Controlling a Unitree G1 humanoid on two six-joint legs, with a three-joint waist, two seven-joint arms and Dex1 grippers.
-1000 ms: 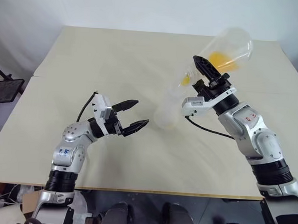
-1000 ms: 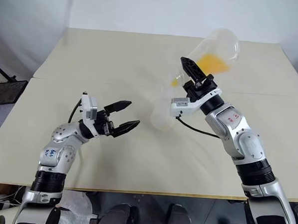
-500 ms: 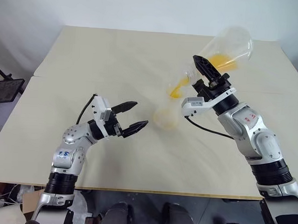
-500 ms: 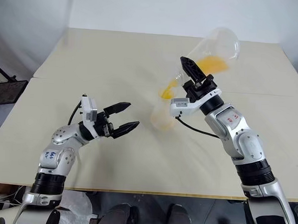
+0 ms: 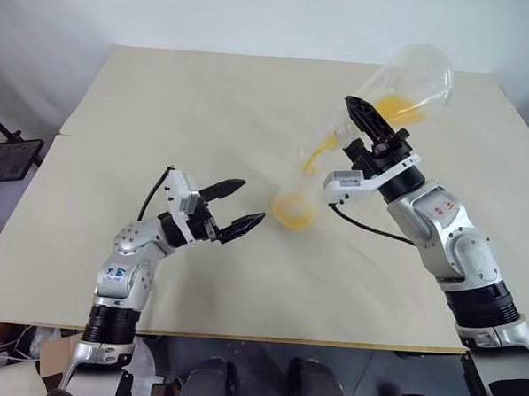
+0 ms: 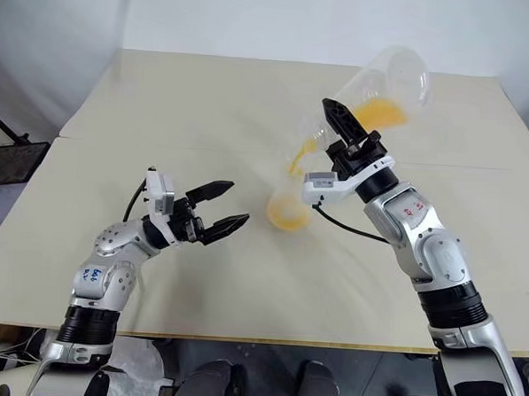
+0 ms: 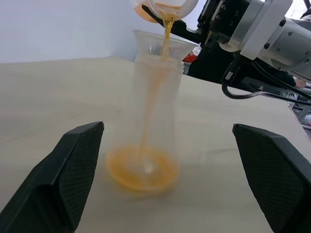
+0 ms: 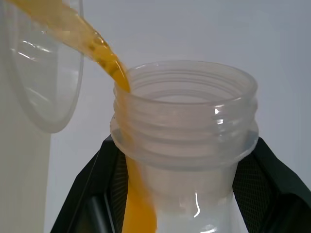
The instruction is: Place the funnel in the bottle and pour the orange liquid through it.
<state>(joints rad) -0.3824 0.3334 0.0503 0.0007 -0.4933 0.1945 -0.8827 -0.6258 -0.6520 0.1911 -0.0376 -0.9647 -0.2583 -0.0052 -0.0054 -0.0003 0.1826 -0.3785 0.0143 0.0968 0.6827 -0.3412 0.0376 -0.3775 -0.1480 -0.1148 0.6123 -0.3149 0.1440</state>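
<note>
Left wrist view: bottle [image 7: 154, 97] stands between wide left pincer [image 7: 175, 179] fingers, untouched.

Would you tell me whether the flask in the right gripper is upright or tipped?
Tipped: the flask slants neck-down, and orange liquid streams from its mouth into the funnel.

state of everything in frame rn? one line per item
funnel: seated in the bottle's mouth, catching the stream
bottle: upright on the table, orange pool at its base
tilted flask: held by its neck, tipped mouth-down, partly emptied
orange liquid: pouring in a thin stream
left gripper: open, holding nothing, beside the bottle
right gripper: shut on the tilted flask
</note>
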